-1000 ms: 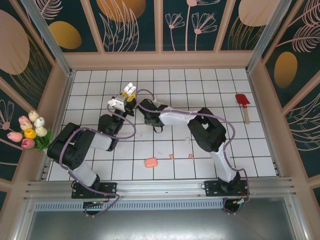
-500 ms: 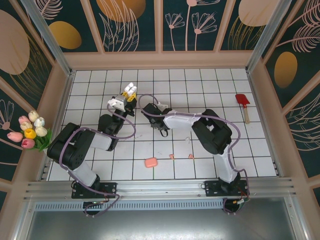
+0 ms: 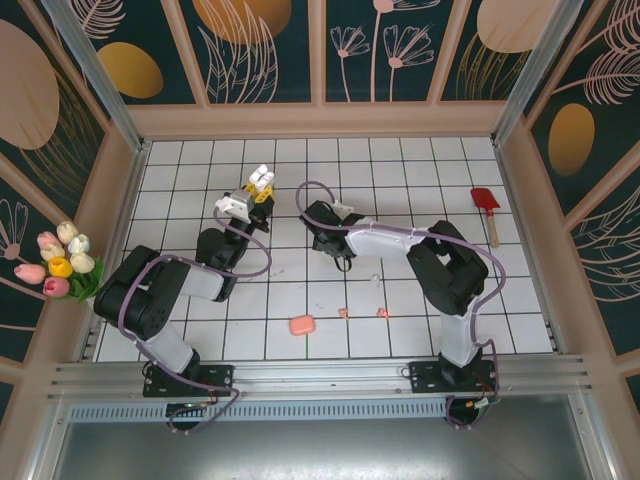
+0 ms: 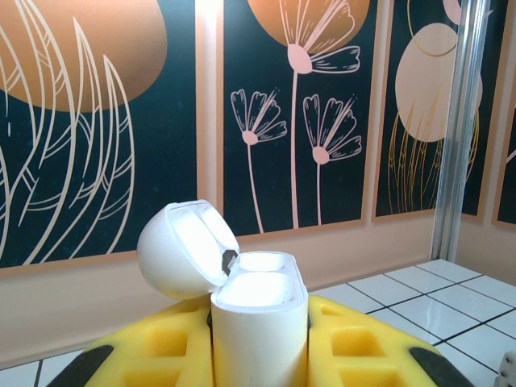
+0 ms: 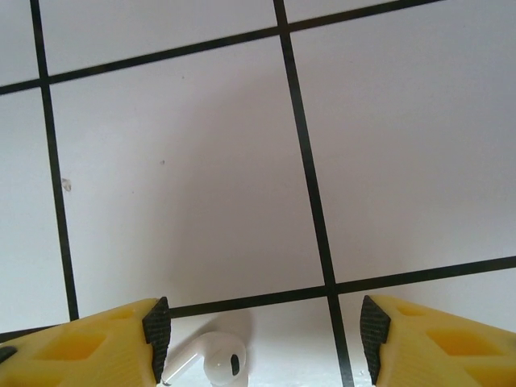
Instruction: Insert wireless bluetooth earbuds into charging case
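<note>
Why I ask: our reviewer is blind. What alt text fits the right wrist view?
A white earbud lies on the white tiled floor between the yellow, black-padded fingers of the open tool, nearer the finger at the picture's left. Black grout lines cross the tiles.

Tiled table point(image 3: 500, 290): pink case point(image 3: 301, 325) and two pink earbuds point(image 3: 343, 313) near the front edge, white earbud point(image 5: 211, 361) mid-table, red spatula point(image 3: 486, 203) by the right edge.

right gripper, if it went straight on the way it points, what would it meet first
Likely the tiled table, with the white earbud ending up between the open fingers of the right gripper; depth is unclear.
</note>
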### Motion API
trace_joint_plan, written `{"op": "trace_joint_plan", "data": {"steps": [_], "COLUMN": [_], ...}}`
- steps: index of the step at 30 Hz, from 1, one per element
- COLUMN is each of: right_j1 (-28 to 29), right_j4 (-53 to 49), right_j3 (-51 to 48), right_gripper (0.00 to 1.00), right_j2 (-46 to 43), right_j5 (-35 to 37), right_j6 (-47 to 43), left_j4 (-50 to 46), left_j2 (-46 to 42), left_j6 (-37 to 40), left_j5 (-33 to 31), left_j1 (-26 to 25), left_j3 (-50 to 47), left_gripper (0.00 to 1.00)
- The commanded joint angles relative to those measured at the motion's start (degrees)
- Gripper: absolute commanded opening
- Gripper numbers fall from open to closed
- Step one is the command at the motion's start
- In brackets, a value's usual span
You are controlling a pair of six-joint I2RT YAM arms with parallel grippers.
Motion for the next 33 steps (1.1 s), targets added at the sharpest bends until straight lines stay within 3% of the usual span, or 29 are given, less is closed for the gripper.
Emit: {"op": "trace_joint_plan", "data": {"steps": [1,7,21,33], "right_j1": [0.0,0.8,2.1,1.7], "right_j4": [-1.4,-0.9,6.6,9.8], "right_j3": [1.6,1.0,-4.7,-5.4], "right_gripper": [0.66,0.66,0.66,0.66], "right_j2": [1.1,0.4,-4.8,-2.5], "right_j5": [-0.7,-2.5,-14.2,-17.1], "right_j6": [1.2,2.4,7.4,8.7], "left_j4": [9.4,9.4,8.7,8.1], "left_j2": [-1.4,-1.5,-1.6,-2.3], "left_j6": [-1.1,-0.7,-0.8,-0.8], "left_j5": [0.7,0.6,0.9,1.1], "left_j1": [0.3,0.3,0.3,0.3], "left_j3": [1.2,1.0,1.6,1.3], "left_gripper": [0.00,0.00,0.00,0.00]}}
